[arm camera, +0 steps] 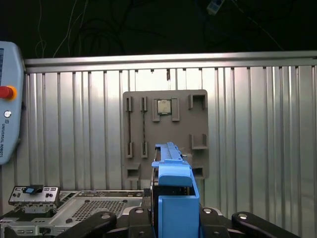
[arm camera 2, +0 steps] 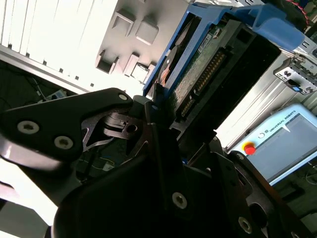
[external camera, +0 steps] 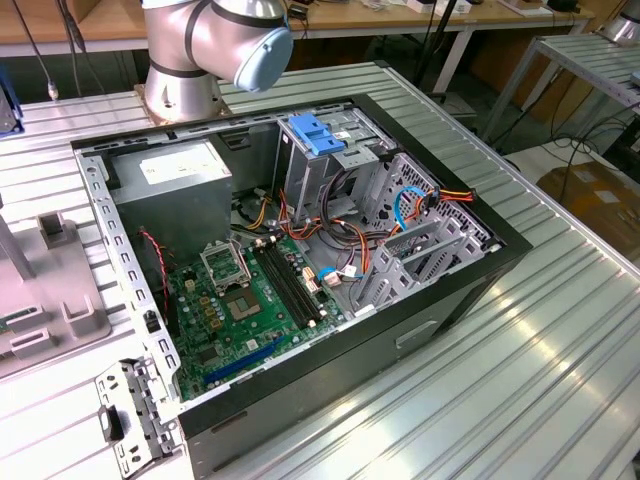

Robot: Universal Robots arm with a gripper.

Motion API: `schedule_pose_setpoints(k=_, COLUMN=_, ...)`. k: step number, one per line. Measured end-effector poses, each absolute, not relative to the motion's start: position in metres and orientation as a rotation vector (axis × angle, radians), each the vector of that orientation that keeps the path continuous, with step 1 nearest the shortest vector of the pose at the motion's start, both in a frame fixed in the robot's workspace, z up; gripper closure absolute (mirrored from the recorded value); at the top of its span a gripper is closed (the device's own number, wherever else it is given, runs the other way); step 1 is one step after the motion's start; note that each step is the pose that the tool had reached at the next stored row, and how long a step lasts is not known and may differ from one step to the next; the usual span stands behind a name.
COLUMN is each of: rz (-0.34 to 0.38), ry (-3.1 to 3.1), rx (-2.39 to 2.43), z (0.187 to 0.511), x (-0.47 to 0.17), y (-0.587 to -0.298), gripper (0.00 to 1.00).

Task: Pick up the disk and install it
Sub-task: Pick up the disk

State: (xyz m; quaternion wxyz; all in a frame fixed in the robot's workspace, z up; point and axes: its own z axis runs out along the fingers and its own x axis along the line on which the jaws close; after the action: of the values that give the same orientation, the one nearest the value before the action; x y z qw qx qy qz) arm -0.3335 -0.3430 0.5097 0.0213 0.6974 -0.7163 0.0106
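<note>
In both wrist views my gripper [arm camera 2: 161,111] [arm camera: 173,220] is shut on the disk, which it holds edge-on in the air. The disk [arm camera 2: 218,59] shows a dark underside, a green circuit board, a row of connector pins and a blue side rail. In the first wrist view the disk's blue plastic rail [arm camera: 173,191] stands upright between the black fingers [arm camera: 106,218]. The open computer case [external camera: 455,290] lies on the ribbed metal table, its grey drive cage [external camera: 320,175] at the back. The arm's base [external camera: 195,50] stands behind the case.
A bare blue bracket [external camera: 318,133] sits on top of the drive cage. A grey power supply [external camera: 175,185], the green motherboard [external camera: 240,300] and loose cables fill the case. A grey fixture plate [arm camera: 166,134] carries a chip [arm camera: 165,107]. A teach pendant [arm camera 2: 277,144] lies on the table.
</note>
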Motion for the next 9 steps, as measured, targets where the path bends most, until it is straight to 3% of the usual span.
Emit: schedule_pose_setpoints(k=9, rz=0.031, ry=-2.220, rx=2.161, z=0.5054, x=-0.3282, y=-0.3531, gripper=0.64)
